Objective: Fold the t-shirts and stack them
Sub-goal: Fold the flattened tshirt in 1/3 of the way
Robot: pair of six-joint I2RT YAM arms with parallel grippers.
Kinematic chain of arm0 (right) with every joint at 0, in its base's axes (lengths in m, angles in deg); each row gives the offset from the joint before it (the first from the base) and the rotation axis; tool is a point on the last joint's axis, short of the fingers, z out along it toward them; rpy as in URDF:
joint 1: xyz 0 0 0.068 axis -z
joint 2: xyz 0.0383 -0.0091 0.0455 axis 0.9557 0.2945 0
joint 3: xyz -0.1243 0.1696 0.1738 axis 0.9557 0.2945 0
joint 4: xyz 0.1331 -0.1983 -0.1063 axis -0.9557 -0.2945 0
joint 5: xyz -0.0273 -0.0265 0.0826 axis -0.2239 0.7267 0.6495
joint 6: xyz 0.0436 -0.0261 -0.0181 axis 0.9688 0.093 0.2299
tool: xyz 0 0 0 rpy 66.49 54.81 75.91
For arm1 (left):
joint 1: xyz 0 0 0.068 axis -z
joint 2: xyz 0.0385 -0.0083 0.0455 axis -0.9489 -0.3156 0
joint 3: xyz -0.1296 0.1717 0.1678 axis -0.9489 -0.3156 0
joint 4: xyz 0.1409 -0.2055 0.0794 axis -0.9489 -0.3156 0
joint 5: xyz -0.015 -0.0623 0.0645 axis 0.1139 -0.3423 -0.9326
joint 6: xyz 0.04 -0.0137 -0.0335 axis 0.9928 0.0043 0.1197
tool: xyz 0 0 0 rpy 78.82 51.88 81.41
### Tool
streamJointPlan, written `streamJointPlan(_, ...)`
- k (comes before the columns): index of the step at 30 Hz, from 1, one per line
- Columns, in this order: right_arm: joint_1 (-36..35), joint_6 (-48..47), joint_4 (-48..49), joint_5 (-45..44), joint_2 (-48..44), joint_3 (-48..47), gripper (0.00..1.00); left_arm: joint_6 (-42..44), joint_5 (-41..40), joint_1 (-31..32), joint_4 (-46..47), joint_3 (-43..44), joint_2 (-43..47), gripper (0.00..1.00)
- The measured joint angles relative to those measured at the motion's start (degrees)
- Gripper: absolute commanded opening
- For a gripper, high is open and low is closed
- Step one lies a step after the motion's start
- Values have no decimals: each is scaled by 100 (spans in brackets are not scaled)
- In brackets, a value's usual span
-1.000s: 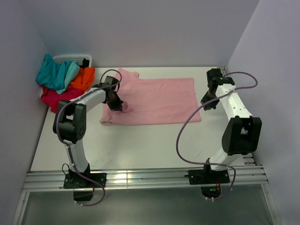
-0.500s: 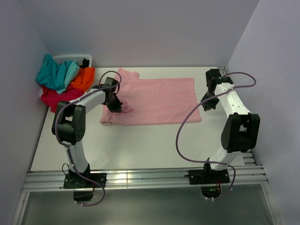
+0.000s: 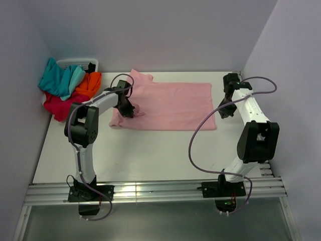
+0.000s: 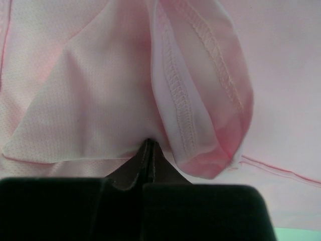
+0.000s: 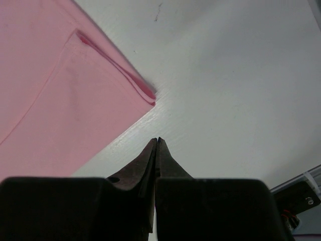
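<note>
Light pink tee [image 3: 173, 105], teal tee [image 3: 57, 78], orange tee [image 3: 89, 83] and crimson tee [image 3: 57, 104], all plain, on a white table [image 3: 150, 155].

No writing, label, brand, number or sign can be read in any view. The pink t-shirt [image 3: 170, 105] shows only plain cloth and stitched hems. The pile of t-shirts [image 3: 67, 88] at the far left corner of the bench [image 3: 150, 150] carries no legible mark.
</note>
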Motion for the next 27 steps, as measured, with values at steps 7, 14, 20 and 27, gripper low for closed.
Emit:
streamJointPlan(7,76,-50,2,-33,9,-42,0,-11,-31,13,-297,1163,-697,24)
streamJointPlan(14,81,-52,2,-26,66,-44,3,-90,297,4,-369,3530,-1965,100)
streamJointPlan(20,81,-79,2,105,151,-151,58,-129,793,-92,129,4780,-2398,100)
streamJointPlan(27,46,-118,83,455,122,-219,35,83,452,-514,214,2575,-610,99)
